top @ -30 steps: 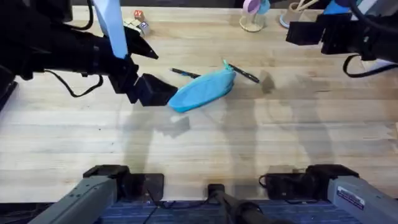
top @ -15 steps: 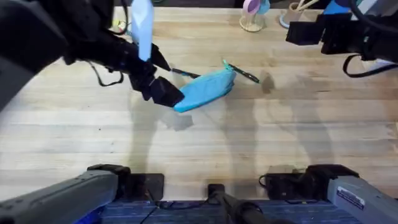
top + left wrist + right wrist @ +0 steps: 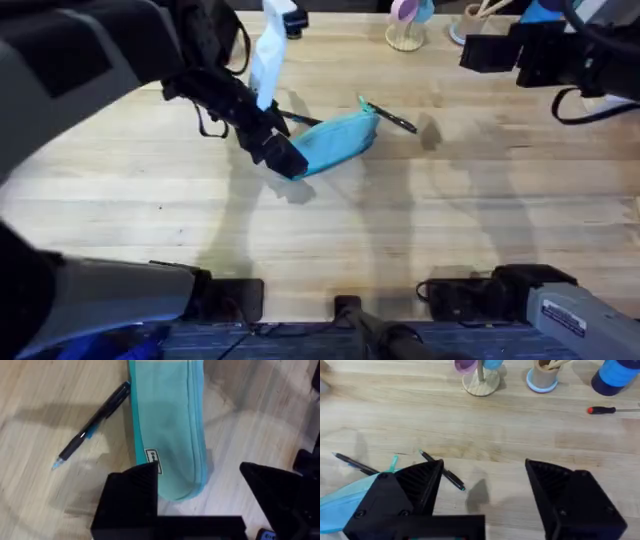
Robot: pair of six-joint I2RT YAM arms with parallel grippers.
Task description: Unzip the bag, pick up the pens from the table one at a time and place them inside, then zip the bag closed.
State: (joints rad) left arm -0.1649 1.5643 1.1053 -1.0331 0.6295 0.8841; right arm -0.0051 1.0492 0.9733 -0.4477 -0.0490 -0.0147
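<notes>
The light-blue bag lies slanted toward the table's far edge, zipper apparently closed, a dark pen at each side. The left gripper, fingers spread, straddles its near end. The right gripper hangs spread.

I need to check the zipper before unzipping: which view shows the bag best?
The left wrist view: the bag lies close and unobstructed, its zipper line running along its length. Overhead, the bag is small, one end at the left gripper. The right wrist view catches one end of the bag.
</notes>
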